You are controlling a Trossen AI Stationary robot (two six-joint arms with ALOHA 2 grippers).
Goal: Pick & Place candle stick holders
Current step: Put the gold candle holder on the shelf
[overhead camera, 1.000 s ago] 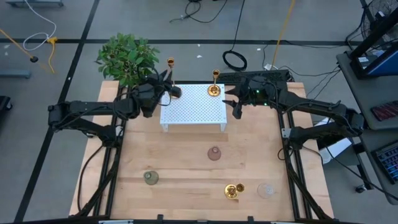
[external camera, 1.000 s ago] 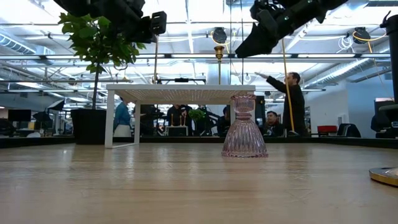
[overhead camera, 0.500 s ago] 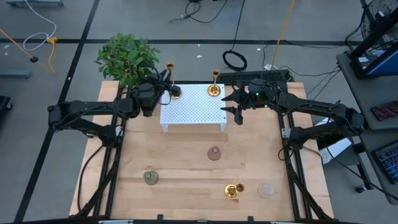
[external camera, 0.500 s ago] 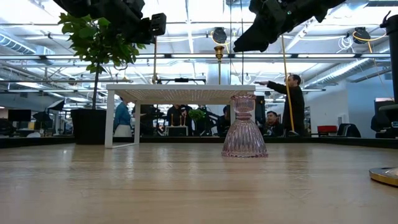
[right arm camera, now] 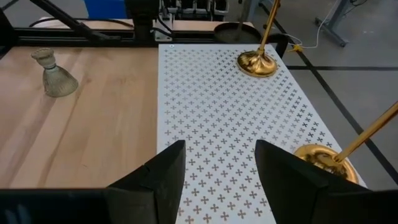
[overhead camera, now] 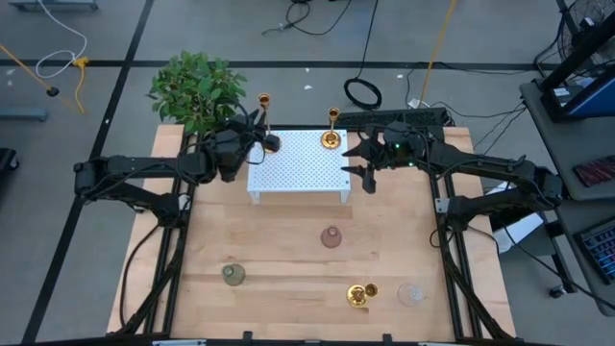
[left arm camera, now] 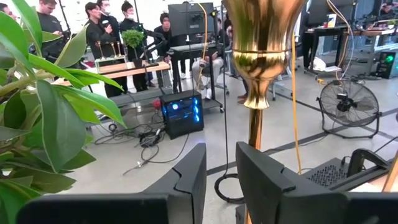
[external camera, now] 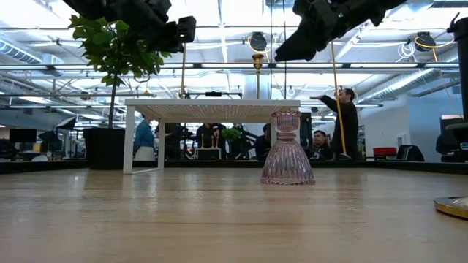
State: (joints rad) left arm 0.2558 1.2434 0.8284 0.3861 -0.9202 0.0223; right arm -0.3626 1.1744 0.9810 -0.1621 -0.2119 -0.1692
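Observation:
A tall gold candlestick (overhead camera: 264, 100) stands by its round base (right arm camera: 257, 62) on the left far corner of a white perforated shelf (overhead camera: 298, 168). A second gold candlestick (overhead camera: 332, 117) stands on the shelf's right far corner (right arm camera: 323, 158). A third (overhead camera: 360, 294) stands on the table near the front. The pink holder (overhead camera: 332, 236), olive holder (overhead camera: 232, 275) and clear holder (overhead camera: 412, 293) stand on the table. My left gripper (left arm camera: 221, 149) is narrowly open beside the tall candlestick's stem (left arm camera: 255, 127). My right gripper (overhead camera: 356, 163) is open and empty above the shelf's right end. My left gripper comes level from the near side at the tall candlestick's stem (left arm camera: 254, 134). The stem runs down behind one finger (left arm camera: 267, 180), and the gap between the fingers is empty. Whether that finger touches the stem, I cannot tell.
A leafy plant in a dark pot (overhead camera: 195, 88) stands at the table's far left corner, close to my left gripper. Bare wood lies between the shelf and the holders. People stand in the room beyond the table's far edge.
My right gripper has shifted slightly toward the table's near side, over the shelf's right end, then kept still.

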